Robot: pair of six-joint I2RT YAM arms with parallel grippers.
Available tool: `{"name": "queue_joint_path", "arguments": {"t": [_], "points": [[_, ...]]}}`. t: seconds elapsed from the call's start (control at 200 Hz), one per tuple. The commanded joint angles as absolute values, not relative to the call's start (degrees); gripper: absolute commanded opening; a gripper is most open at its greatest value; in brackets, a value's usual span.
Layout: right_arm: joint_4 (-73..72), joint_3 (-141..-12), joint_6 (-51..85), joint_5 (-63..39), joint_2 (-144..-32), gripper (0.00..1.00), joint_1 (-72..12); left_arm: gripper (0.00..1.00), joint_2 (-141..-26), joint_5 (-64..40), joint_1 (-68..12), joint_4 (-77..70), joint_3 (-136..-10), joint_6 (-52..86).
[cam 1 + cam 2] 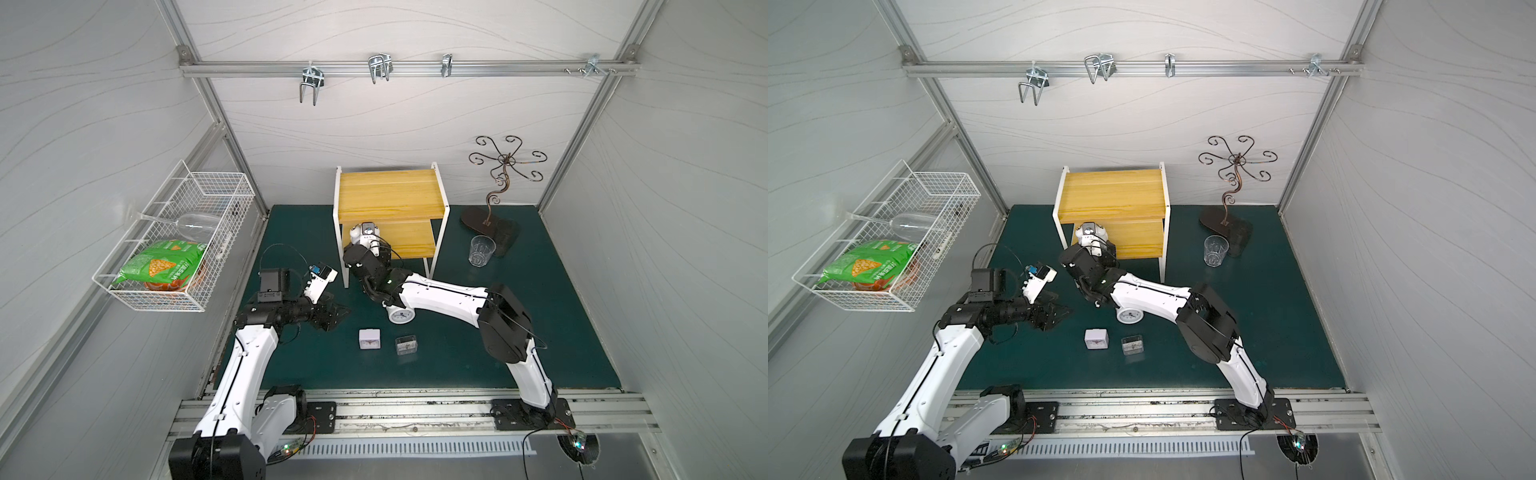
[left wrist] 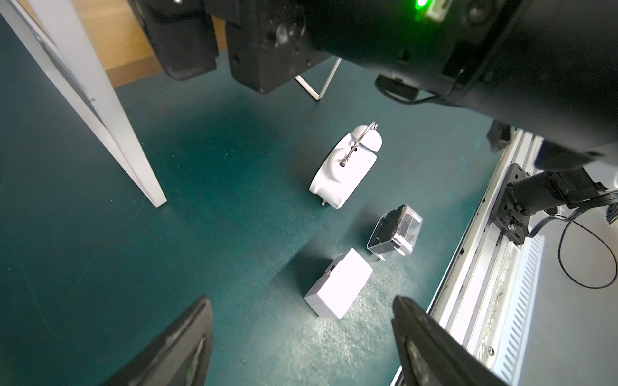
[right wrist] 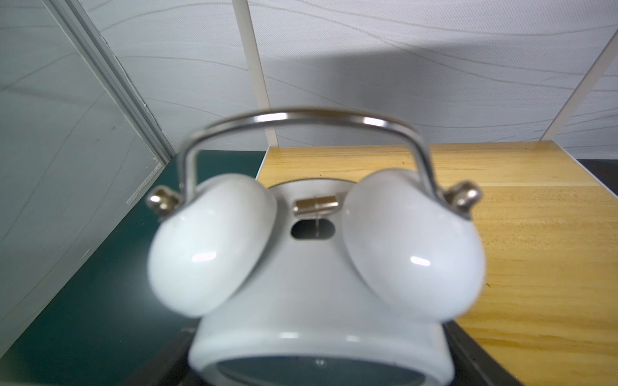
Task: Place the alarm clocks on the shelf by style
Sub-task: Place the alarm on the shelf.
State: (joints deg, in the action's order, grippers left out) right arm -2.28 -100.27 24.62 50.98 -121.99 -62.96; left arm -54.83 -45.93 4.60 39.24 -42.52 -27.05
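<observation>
The right gripper [image 3: 321, 364] clamps a twin-bell clock [image 3: 317, 300] at a lower front corner of the shelf [image 3: 501, 234] — released this near the edge, it could topple off. The left gripper [image 2: 301, 297] gapes empty before the shelf.

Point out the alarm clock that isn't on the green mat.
The twin-bell clock gripped by the right gripper at the lower shelf board. The second twin-bell clock, white square clock and transparent clock sit on the mat.

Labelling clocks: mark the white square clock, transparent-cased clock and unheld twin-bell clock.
white square clock [image 1: 369, 340], a top view, face
transparent-cased clock [image 1: 406, 345], a top view, clear case
unheld twin-bell clock [image 1: 402, 315], a top view, dial
</observation>
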Motion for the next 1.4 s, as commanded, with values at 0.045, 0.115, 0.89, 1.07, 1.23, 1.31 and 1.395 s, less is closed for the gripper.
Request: {"name": "queue_joint_path", "arguments": {"t": [0.045,0.115,0.89,1.07,1.23,1.31,1.395], "points": [[-4.3,-103.4,23.0,51.4,-123.8,0.72,-60.9,0.86,-54.4,-47.3,4.9,39.5,-43.5,-28.0],[-3.9,-103.7,23.1,51.1,-124.1,0.72,-60.6,0.86,-54.4,-47.4,4.9,39.5,-43.4,-28.0],[-3.7,-103.4,22.6,52.0,-124.0,0.84,-60.5,0.86,-54.4,-47.6,4.9,39.8,-43.6,-27.9],[-3.9,-102.7,22.5,52.4,-123.3,0.88,-60.6,0.86,-54.2,-47.6,5.0,39.8,-43.4,-28.0],[-4.6,-101.8,22.0,53.0,-122.6,0.93,-61.1,0.86,-54.1,-47.6,5.0,39.6,-43.4,-27.9],[-4.7,-101.7,21.6,53.3,-122.5,0.98,-61.4,0.86,-54.0,-47.6,5.0,39.6,-43.2,-28.0],[-4.7,-101.6,21.0,53.4,-122.3,0.99,-61.6,0.86,-53.9,-47.5,5.0,39.6,-43.2,-28.0]]}}
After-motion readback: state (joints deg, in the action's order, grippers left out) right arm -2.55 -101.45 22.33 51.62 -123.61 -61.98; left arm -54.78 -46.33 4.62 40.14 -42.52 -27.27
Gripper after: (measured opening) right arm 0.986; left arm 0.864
